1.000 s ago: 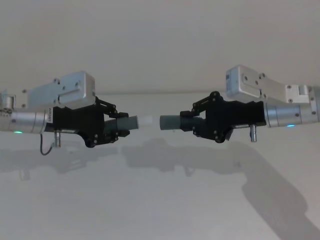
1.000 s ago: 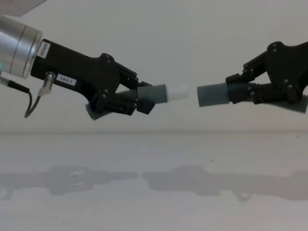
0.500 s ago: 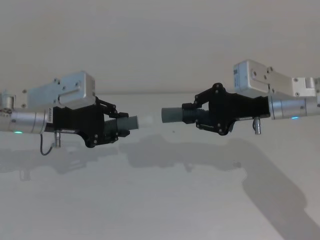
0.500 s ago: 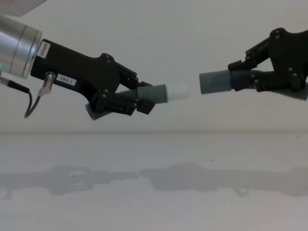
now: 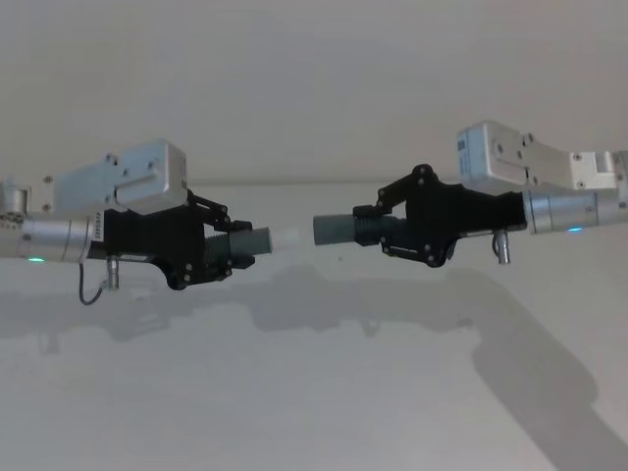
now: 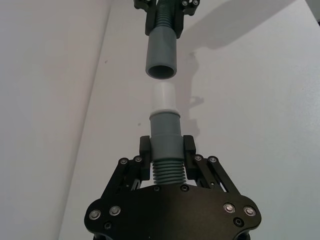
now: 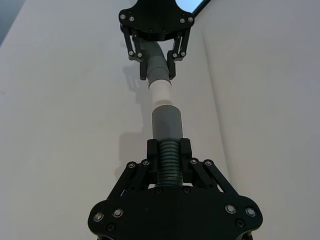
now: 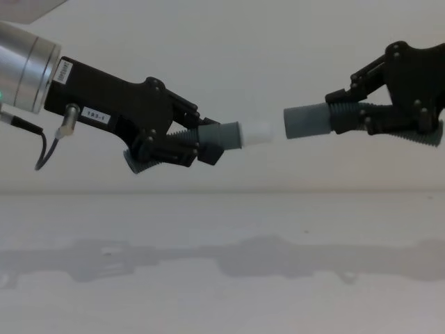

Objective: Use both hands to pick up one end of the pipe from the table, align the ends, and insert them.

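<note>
Both pipe pieces hang in the air above the white table [image 5: 314, 392]. My left gripper [image 5: 231, 253] [image 8: 201, 142] is shut on the grey piece with the white tip [image 5: 287, 237] [image 8: 256, 132] [image 6: 163, 96]. My right gripper [image 5: 378, 228] [image 8: 348, 118] is shut on the other grey piece, whose hollow mouth [image 5: 319, 231] [image 8: 288, 122] [image 6: 160, 72] faces the white tip. A small gap separates the two ends, and the mouth sits slightly higher than the tip in the chest view. The right wrist view shows the grey piece [image 7: 167, 122] nearly in line with the white tip [image 7: 160, 91].
A pale wall [image 5: 314, 88] rises behind the table. Shadows of both arms fall on the table surface [image 8: 222, 257] below the grippers.
My right gripper rose, then moved left toward the white tip, narrowing the gap between the ends. The left gripper has held still.
</note>
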Robot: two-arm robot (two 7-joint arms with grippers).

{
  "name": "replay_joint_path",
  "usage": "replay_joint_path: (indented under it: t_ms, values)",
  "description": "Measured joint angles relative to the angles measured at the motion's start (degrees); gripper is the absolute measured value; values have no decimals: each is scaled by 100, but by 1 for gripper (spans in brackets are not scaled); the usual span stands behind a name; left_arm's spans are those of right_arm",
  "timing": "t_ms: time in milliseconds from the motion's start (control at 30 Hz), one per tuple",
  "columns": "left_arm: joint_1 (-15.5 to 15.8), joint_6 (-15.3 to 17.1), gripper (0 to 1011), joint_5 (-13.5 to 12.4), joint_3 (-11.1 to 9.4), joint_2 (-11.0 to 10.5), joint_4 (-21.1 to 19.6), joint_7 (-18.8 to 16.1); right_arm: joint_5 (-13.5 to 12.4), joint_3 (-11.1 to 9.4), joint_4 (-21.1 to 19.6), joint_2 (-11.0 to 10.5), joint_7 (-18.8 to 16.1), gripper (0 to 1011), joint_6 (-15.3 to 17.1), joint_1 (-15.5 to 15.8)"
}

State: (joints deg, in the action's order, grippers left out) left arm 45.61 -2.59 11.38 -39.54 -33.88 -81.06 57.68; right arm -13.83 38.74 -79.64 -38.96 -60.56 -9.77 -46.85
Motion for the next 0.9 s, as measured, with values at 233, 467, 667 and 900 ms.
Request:
replay_joint_path:
  t_ms: [233, 467, 667, 900]
  values:
    - [0, 0, 344, 0, 0, 0, 0, 0, -8, 64, 54, 27, -57, 234, -62, -59]
    - [0, 0, 344, 0, 0, 0, 0, 0, -22, 120, 87, 67, -88, 233, -120, -101]
    - [0, 0, 344, 0, 0, 0, 0, 0, -28, 163, 130, 115, -89, 233, -172, -142]
    - [0, 0, 343, -1, 0, -1, 0, 0, -33, 213, 217, 177, -93, 233, -239, -199]
